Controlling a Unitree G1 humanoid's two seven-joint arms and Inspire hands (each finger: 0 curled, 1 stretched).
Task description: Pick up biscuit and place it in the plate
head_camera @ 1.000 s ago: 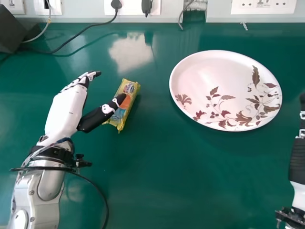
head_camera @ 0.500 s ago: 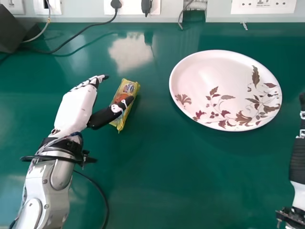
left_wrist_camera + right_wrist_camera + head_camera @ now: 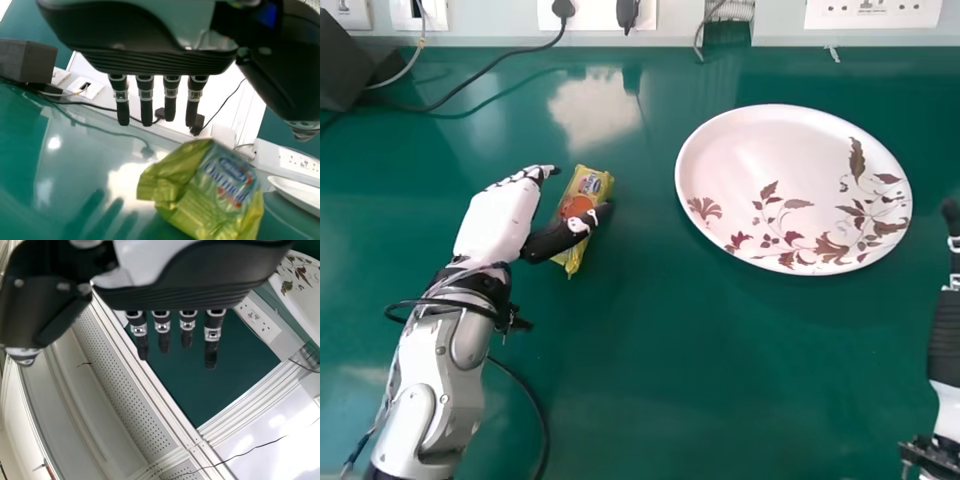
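Observation:
My left hand [image 3: 500, 222] is over the table's left part in the head view, its thumb across the middle of the yellow biscuit packet [image 3: 588, 184] and its fingers on the packet's left side. In the left wrist view the left hand [image 3: 146, 100] has straight fingers, with the green-yellow biscuit packet [image 3: 200, 187] close by, not gripped. The white plate [image 3: 770, 150] with brown leaf patterns lies to the right of the packet. At the right edge is my right hand [image 3: 952, 215]; the right wrist view shows the right hand [image 3: 162, 332] with straight fingers.
Sockets [image 3: 873, 12] and plugs line the wall behind the green table [image 3: 650, 350]. A black cable [image 3: 485, 72] runs over the back left, near a dark box [image 3: 342, 65]. Another cable hangs beside my left forearm.
My left hand has moved to the right, its thumb passing farther across the packet. The packet and plate have stayed in place.

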